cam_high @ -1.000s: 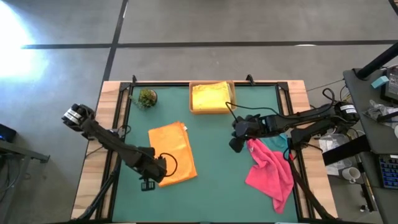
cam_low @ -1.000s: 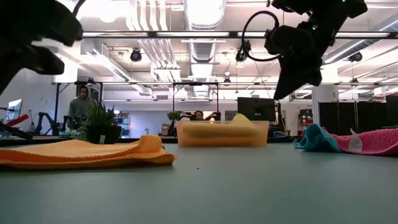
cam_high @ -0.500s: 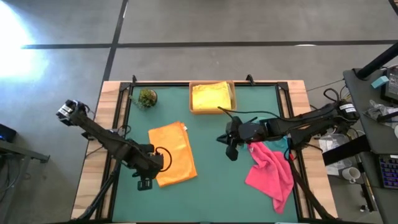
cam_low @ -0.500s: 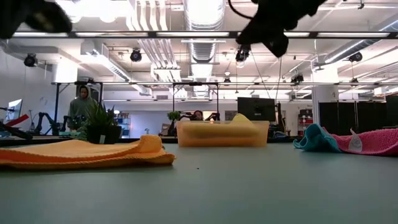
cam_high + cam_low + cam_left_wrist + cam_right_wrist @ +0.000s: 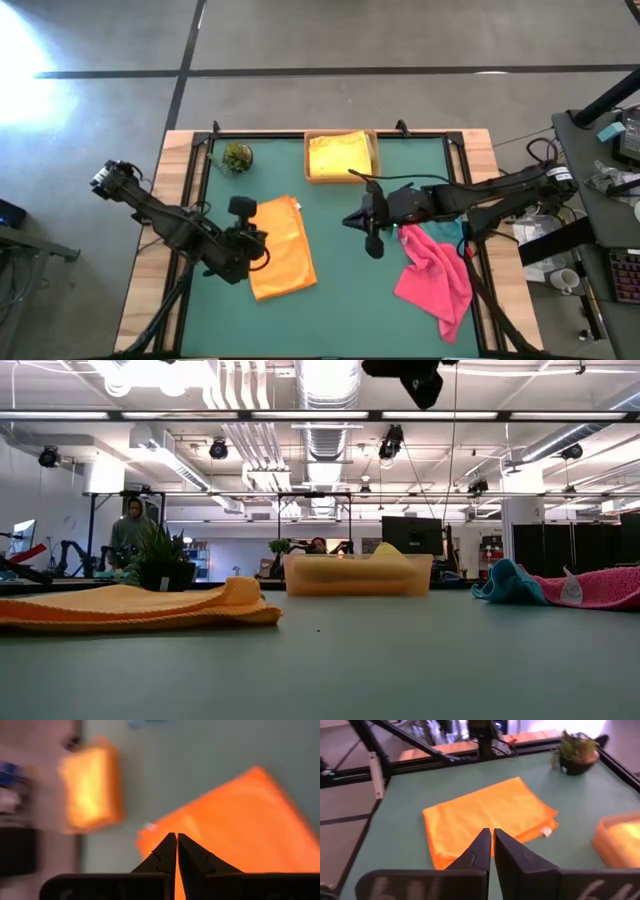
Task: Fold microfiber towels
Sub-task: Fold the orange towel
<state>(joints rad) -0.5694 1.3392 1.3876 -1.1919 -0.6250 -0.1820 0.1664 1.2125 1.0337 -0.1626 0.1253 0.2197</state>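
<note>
The green bench [image 5: 340, 310] carries a pink towel [image 5: 435, 275] crumpled by its right edge over a teal towel [image 5: 452, 228], a folded orange towel [image 5: 277, 245] left of centre, a yellow towel [image 5: 338, 155] in the tan tray [image 5: 309, 172] at the far edge, and a plant ball [image 5: 237, 157] near the far left corner. The left gripper [image 5: 240, 207] hangs at the orange towel's left edge, fingers pressed together and empty. The right gripper [image 5: 352, 221] hangs over mid-bench beside the pink towel, fingers likewise together, holding nothing.
</note>
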